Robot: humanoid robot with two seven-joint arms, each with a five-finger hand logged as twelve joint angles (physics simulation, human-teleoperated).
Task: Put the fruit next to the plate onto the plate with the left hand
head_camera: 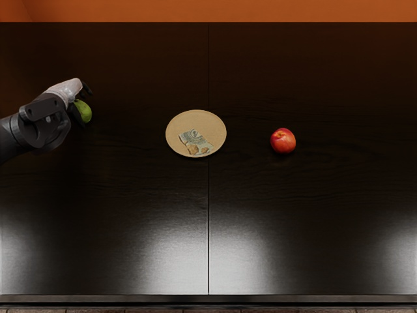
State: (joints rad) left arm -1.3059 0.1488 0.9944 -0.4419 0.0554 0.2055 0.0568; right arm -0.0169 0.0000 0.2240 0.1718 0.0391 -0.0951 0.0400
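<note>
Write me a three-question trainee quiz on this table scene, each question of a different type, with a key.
1. True or false: the red fruit lies on the plate.
2. Multiple choice: the green fruit is A) on the plate, B) at the left hand, well to the left of the plate, C) to the right of the red fruit.
3. Fill in: the plate lies ___ the two fruits.

Key: 1 false, it lies apart, to the right of the plate; 2 B; 3 between.
</note>
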